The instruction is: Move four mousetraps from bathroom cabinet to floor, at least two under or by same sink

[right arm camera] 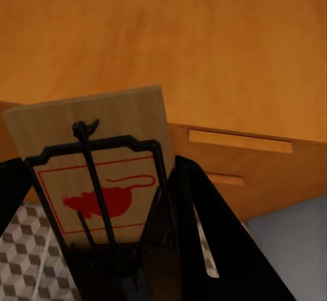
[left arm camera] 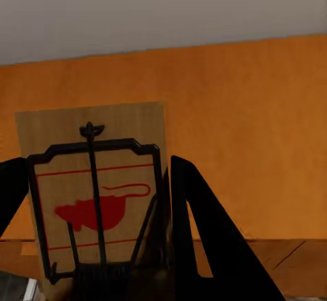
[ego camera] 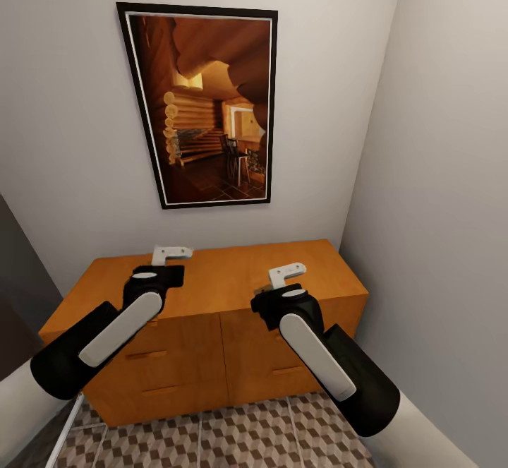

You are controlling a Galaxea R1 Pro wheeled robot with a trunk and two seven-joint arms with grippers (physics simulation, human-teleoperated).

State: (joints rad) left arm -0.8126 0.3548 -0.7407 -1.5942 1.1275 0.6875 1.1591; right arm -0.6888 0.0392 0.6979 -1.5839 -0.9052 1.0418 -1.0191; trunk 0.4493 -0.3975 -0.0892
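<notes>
Mousetraps: I hold one [left arm camera: 95,192] in the left gripper [ego camera: 171,252] and another [right arm camera: 102,171] in the right gripper [ego camera: 287,273], both clamped above the cabinet [ego camera: 233,281]. I'd back away, keep my grip firm, and lower both onto the floor [ego camera: 212,443] beside a sink.

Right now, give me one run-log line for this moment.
left end effector: holds mousetrap | right end effector: holds second mousetrap | both above cabinet | floor: no traps
</notes>
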